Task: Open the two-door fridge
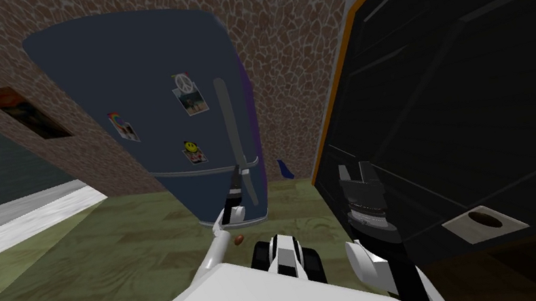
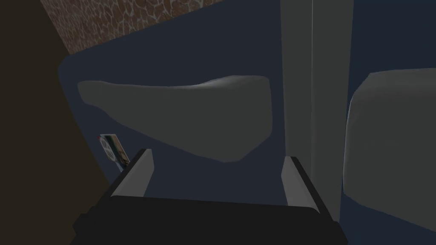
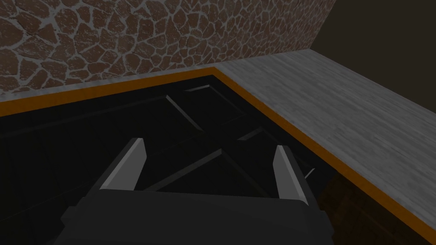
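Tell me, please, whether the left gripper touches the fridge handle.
Apart: the left wrist view shows blue door between the open fingers and the grey handle.

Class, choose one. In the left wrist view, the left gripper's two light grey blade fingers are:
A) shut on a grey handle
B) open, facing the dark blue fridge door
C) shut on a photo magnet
B: the left gripper has its fingers wide apart with nothing between them, and a grey handle on the dark blue fridge door lies ahead.

The fridge handle [image 2: 191, 115] lies just ahead of the spread left claw [image 2: 218, 155]; a black cabinet [image 1: 490, 85] crowds the right side.
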Motion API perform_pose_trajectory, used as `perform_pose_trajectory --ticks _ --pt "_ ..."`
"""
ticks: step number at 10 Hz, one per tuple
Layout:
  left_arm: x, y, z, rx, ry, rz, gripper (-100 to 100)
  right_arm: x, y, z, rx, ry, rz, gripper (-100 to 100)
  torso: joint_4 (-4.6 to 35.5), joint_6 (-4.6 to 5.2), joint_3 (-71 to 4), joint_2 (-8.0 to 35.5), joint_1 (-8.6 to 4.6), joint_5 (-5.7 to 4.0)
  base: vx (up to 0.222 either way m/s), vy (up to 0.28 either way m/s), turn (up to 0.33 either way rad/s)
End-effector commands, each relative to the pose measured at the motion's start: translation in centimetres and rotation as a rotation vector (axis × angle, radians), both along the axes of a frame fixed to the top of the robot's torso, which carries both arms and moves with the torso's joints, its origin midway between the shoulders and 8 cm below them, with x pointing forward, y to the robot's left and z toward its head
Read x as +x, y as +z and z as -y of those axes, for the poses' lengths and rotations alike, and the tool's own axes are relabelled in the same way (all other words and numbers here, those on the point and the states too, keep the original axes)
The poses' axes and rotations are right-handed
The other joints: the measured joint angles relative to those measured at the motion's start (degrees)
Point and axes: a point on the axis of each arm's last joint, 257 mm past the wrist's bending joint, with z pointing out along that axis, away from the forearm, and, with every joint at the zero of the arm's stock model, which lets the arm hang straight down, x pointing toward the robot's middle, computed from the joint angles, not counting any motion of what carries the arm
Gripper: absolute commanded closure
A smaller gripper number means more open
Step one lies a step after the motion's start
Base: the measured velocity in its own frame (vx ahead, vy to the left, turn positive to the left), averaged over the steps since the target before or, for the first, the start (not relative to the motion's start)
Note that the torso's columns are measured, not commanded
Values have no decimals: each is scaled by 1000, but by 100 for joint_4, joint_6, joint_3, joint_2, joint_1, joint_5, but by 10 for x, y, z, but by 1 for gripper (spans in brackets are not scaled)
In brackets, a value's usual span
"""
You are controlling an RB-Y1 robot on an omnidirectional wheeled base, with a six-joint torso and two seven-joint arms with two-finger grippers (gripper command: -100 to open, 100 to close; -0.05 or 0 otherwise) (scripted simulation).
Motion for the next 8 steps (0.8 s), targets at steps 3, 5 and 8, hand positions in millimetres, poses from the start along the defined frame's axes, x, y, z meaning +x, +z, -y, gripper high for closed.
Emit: perform_pose_trajectory --ticks 3,5,8 --pt "2 -5 20 -98 -1 4 -100 0 0 0 0 0 0 0 -1 0 -2 -3 4 1 -2 -1 0" --pt "2 -7 27 -137 -1 4 -100 0 0 0 0 0 0 0 1 0 1 2 -1 0 0 0 0" --pt "12 7 26 -127 -7 3 -100 0 0 0 0 0 0 0 0 -1 -1 -2 1 0 12 2 21"
